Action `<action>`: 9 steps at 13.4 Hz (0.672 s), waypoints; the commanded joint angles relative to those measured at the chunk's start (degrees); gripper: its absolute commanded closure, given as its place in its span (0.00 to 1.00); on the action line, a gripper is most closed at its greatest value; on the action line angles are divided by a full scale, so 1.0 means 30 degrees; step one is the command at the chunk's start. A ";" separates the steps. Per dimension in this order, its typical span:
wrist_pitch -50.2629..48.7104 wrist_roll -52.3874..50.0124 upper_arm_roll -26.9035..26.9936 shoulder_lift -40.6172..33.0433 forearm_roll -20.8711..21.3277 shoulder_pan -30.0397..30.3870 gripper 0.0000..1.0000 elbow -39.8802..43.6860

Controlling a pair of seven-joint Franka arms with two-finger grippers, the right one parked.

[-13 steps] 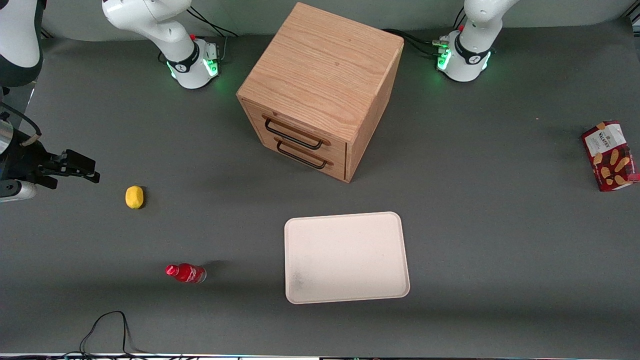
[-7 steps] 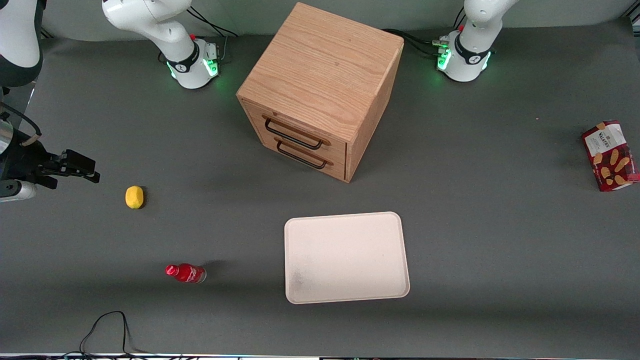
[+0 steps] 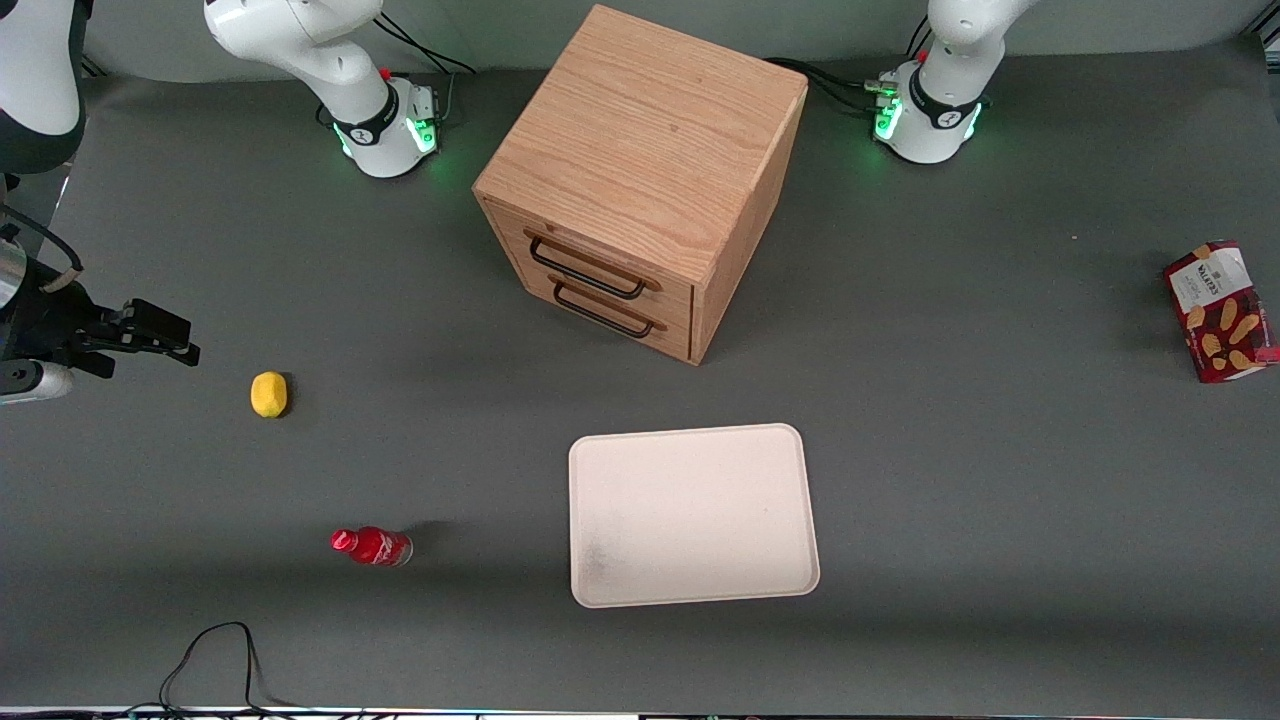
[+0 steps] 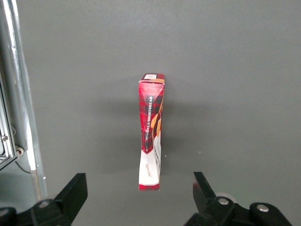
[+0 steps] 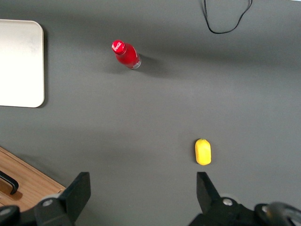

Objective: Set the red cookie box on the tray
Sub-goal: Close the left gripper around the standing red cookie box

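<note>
The red cookie box (image 3: 1220, 311) stands on a narrow side at the working arm's end of the table, its cookie pictures facing the front camera. In the left wrist view the box (image 4: 151, 129) shows edge-on on the grey table. My left gripper (image 4: 138, 197) hangs above the box, open and empty, one finger to either side of the box's end and well clear of it. The gripper is out of the front view. The pale cream-pink tray (image 3: 690, 450) lies flat near the table's middle, nearer the front camera than the box, and also shows in the right wrist view (image 5: 19, 61).
A wooden two-drawer cabinet (image 3: 640, 180) stands farther from the camera than the tray. A yellow lemon (image 3: 268, 394) and a small red bottle (image 3: 371, 546) lie toward the parked arm's end. A metal rail runs along the table's edge, well away from the box. A black cable (image 3: 215, 660) lies at the near edge.
</note>
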 commanded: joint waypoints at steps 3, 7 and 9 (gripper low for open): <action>0.4094 -0.0266 -0.0022 -0.0936 0.0084 0.0123 0.00 -0.4286; 0.7551 -0.0178 0.0007 -0.0352 0.0114 0.0444 0.00 -0.6484; 0.8553 -0.0032 0.0007 0.0292 0.0114 0.0678 0.01 -0.6869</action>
